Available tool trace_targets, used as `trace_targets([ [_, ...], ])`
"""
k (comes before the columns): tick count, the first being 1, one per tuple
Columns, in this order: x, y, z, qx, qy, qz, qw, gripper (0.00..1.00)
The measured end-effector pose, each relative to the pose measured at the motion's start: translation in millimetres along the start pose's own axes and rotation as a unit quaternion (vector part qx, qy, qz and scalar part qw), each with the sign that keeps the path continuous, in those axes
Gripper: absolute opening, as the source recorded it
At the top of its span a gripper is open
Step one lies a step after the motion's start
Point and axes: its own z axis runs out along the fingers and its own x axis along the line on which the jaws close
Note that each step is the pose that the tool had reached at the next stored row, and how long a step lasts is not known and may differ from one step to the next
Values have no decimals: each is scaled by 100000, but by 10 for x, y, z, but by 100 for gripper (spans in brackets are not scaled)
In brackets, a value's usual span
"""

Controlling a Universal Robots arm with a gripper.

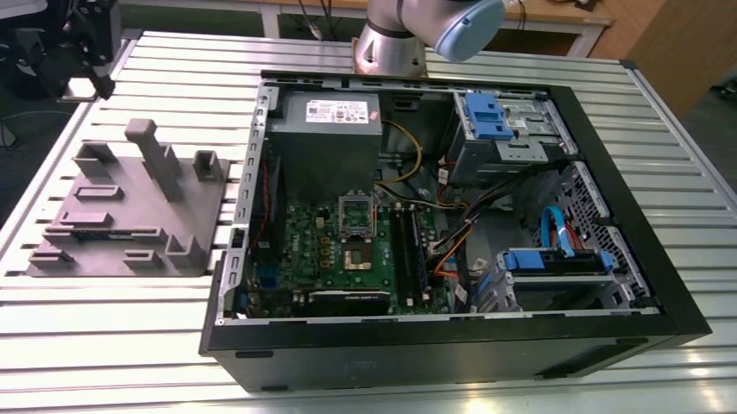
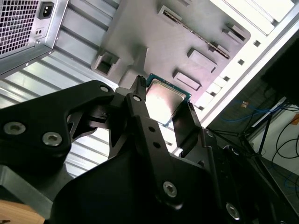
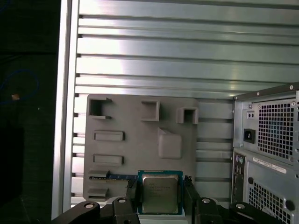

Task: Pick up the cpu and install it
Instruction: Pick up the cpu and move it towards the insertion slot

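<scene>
Slatted metal table, carrying an open case and, at the exterior view's left, a grey block of slots. Over that block, gripper closed narrow on the cpu, one finger against each of two opposite edges. Cpu outside the case, metal top showing in both wrist views.

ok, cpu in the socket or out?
Out. In the first wrist view the cpu is clamped in the gripper, with the grey fixture behind it, outside the computer case.
</scene>
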Motion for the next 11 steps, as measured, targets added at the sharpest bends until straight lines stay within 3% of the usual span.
trace_targets([
  [5, -83, -2, 1, 3, 7, 6, 100000, 47],
  [11, -270, -6, 4, 4, 7, 2, 100000, 47],
])
